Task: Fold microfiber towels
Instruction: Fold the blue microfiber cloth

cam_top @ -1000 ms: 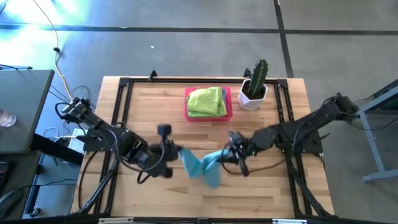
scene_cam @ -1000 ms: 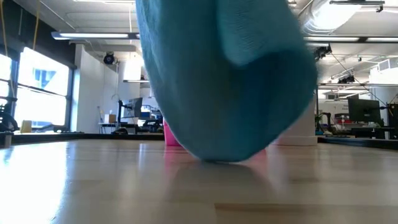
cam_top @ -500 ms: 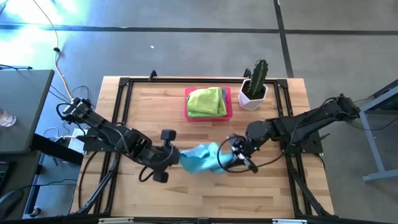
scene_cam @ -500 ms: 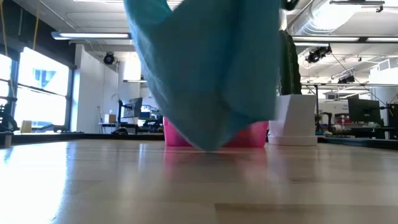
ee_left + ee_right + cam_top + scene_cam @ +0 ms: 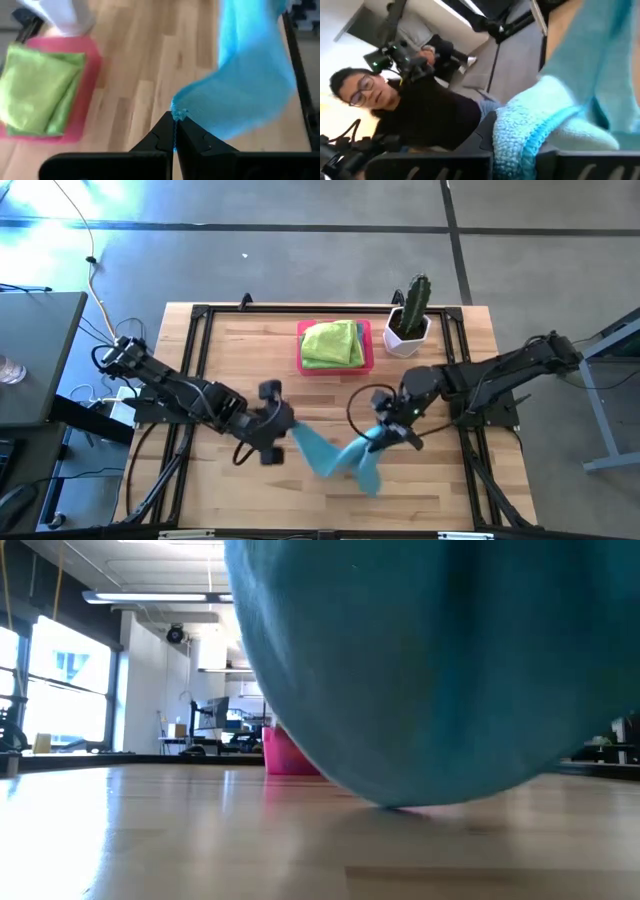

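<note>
On the left side of the table [image 5: 230, 490], the left gripper [image 5: 281, 425] hovers over the wood with its 2 fingers pressed together on 1 corner of a light blue towel [image 5: 340, 460]. From the left wrist view, the fingers [image 5: 162, 136] pinch the very edge of the cloth, and the rest of it billows away above the boards. The towel hangs in the air between the 2 arms, sagging in the middle toward the front of the table; in the low view it fills most of the picture, its lowest fold just above the tabletop, and I cannot tell whether it touches. Behind it, at the back middle of the table, a pink tray [image 5: 366, 352] holds a folded lime green towel [image 5: 332, 343]. Just right of the tray stands a cactus in a white pot [image 5: 409, 318]. In front of the pot and slightly left of it, the right gripper [image 5: 390, 435] is clamped on the other end of the blue towel. The right wrist view shows a person in a dark top [image 5: 427, 112] beyond the table.
</note>
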Tool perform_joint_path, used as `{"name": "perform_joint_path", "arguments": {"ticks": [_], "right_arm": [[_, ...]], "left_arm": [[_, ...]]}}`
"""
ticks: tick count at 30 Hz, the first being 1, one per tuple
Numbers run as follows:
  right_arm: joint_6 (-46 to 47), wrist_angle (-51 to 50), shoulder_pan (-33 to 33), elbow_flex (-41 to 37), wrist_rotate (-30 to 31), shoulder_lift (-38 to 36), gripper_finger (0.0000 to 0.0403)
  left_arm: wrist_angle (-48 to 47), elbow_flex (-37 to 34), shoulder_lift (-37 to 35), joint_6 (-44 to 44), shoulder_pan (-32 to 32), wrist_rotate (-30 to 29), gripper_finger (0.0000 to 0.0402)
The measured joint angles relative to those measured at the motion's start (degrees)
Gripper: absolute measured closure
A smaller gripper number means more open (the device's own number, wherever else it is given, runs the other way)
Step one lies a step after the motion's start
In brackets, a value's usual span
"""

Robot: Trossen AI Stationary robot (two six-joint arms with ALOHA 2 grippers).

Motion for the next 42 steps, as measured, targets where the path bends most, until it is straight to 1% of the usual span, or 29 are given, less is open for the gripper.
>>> {"name": "perform_joint_path", "arguments": {"ticks": [1, 2, 4, 6, 8, 10, 14, 15, 16, 17, 20, 22, 23, 25, 27, 28, 29, 30, 32, 33, 34, 35, 36, 37, 38, 39, 40, 41, 42], "right_arm": [[0.1, 0.29, 0.35, 0.53, -0.52, 0.06, 0.0402], [0.38, 0.32, 1.09, 1.26, -2.7, 0.14, 0.0402], [-0.22, 0.36, 2.67, 2.55, -7.71, 0.17, 0.0402], [-3.22, 0.27, 3.48, 3.84, -12.11, 0.12, 0.0402], [-6.14, -0.5, 3.45, 5.43, -13.94, -0.27, 0.0402], [-8.58, -2.56, 3.07, 7.72, -13.45, -0.63, 0.0402], [-11.49, -6.29, 2.71, 12.96, -7.61, -0.75, 0.0402], [-11.92, -7.07, 2.82, 14.4, -6.74, -0.75, 0.0402], [-12.3, -8.12, 3.08, 15.93, -5.86, -0.75, 0.0402], [-12.65, -9.75, 3.39, 17.53, -5.08, -0.75, 0.0402], [-13.06, -17.58, 4.76, 22.92, -3.0, -0.73, 0.0402], [-13.97, -23.77, 5.34, 26.71, -2.14, -0.73, 0.0402], [-14.69, -27.91, 5.52, 28.7, -1.26, -0.73, 0.0402], [-16.14, -38.49, 5.93, 32.96, 3.0, -0.72, 0.0402], [-16.47, -48.29, 6.66, 37.18, 11.47, -0.66, 0.0402], [-14.57, -51.51, 7.16, 38.71, 17.25, -0.66, 0.0402], [-11.34, -53.26, 7.76, 39.78, 22.86, -0.65, 0.0402], [-9.06, -54.0, 8.4, 40.27, 26.15, -0.62, 0.0402], [-11.12, -54.25, 9.41, 40.36, 26.64, -0.48, 0.0402], [-15.19, -54.52, 9.84, 40.36, 25.49, -0.42, 0.0402], [-20.24, -55.48, 10.06, 40.36, 24.54, -0.47, 0.0402], [-25.16, -57.06, 10.14, 40.35, 25.54, -0.77, 0.0402], [-29.02, -58.32, 10.08, 40.34, 29.79, -1.14, 0.0402], [-30.86, -58.57, 9.95, 40.34, 36.38, -1.53, 0.0402], [-30.64, -58.41, 9.81, 40.36, 43.33, -1.71, 0.0402], [-27.53, -58.3, 9.67, 40.36, 47.57, -1.71, 0.0402], [-23.6, -58.08, 9.55, 40.36, 47.63, -1.62, 0.0402], [-22.25, -57.7, 9.55, 40.36, 43.36, -1.52, 0.0402], [-22.37, -56.88, 9.73, 40.36, 36.39, -1.32, 0.0402]], "left_arm": [[0.35, 0.0, 0.0, -2.41, 0.07, 0.19, 0.0401], [1.16, 0.0, 0.0, -3.47, 0.1, 3.49, 0.0401], [4.65, -0.02, 0.0, -1.78, -0.06, 14.33, 0.0401], [8.69, -0.02, 0.0, 1.3, -0.25, 22.36, 0.0401], [13.25, -0.02, 0.0, 3.25, -0.21, 24.63, 0.0401], [15.93, -0.07, -0.69, 4.8, 0.21, 19.11, 0.0401], [17.41, 0.0, -1.96, 5.78, -0.18, -6.07, 0.0401], [17.99, -0.02, -1.93, 4.34, -0.53, -8.36, 0.0401], [19.31, -0.04, -1.9, 2.49, -0.84, -7.46, 0.0401], [21.29, -0.04, -1.88, 1.28, -1.0, -2.93, 0.0401], [27.9, -0.04, -1.84, 2.8, -0.72, 16.27, 0.0401], [32.47, -0.04, -2.06, 3.09, -0.22, 22.62, 0.0401], [33.6, -0.07, -2.7, 3.44, -0.01, 22.71, 0.0401], [35.35, -0.08, -4.32, 5.39, 0.53, 17.0, 0.0401], [35.35, -0.04, -6.05, 7.27, 0.66, 7.05, 0.0401], [34.85, -0.04, -6.75, 6.37, 0.69, 3.35, 0.0401], [34.66, -0.04, -7.19, 3.94, 0.6, 2.01, 0.0401], [34.74, -0.02, -7.54, 1.67, 0.52, 3.37, 0.0401], [34.45, -0.02, -7.99, 0.68, 0.43, 12.92, 0.0401], [34.42, -0.02, -8.04, 1.13, 0.41, 17.91, 0.0401], [34.37, -0.02, -8.04, 2.21, 0.48, 20.63, 0.0401], [34.31, -0.02, -8.04, 3.52, 0.87, 20.34, 0.0401], [34.19, -0.03, -8.18, 4.91, 1.49, 17.36, 0.0401], [34.0, -0.04, -8.5, 6.58, 2.06, 11.84, 0.0401], [34.11, -0.04, -8.78, 7.72, 2.44, 5.33, 0.0401], [34.35, -0.04, -8.95, 7.12, 2.65, -0.22, 0.0401], [34.38, -0.02, -9.03, 4.75, 2.84, -3.36, 0.0401], [34.38, -0.02, -9.03, 1.77, 3.03, -2.75, 0.0401], [34.44, -0.02, -8.99, -0.24, 3.05, 2.07, 0.0401]]}}
